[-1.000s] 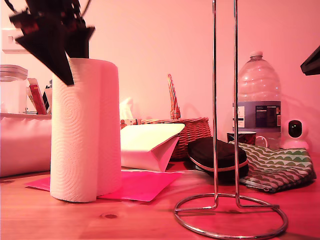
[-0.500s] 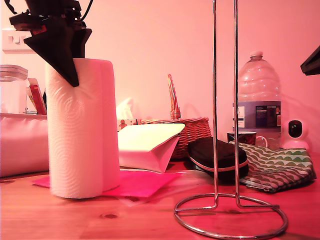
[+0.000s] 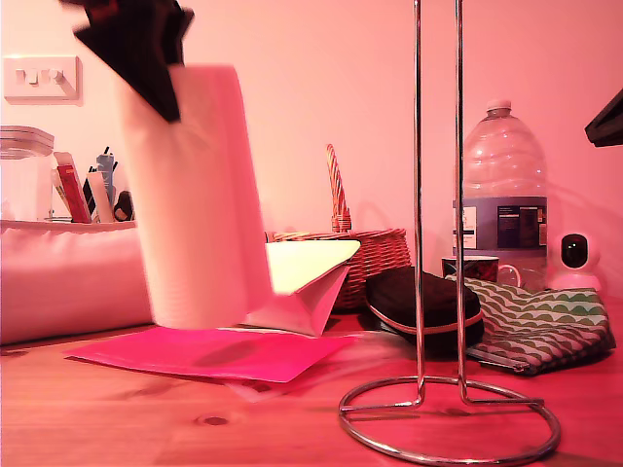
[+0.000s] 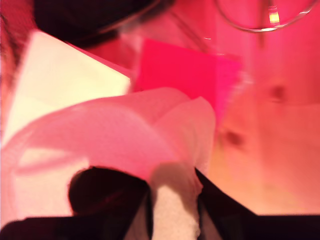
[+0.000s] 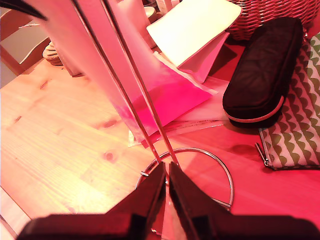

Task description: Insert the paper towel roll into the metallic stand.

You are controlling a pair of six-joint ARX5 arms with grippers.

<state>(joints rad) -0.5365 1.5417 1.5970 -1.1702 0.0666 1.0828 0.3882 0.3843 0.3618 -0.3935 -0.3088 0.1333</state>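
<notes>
the first gripper (image 3: 146,68) has lifted the paper towel roll (image 3: 200,204) off the pink sheet (image 3: 209,352) on the table, tilted it, and shifted it toward the metallic stand (image 3: 438,224).

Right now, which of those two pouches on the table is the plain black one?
The black zip case, lying just behind the metallic stand. The other pouch beside it, toward the exterior view's right, has a green scallop pattern.
</notes>
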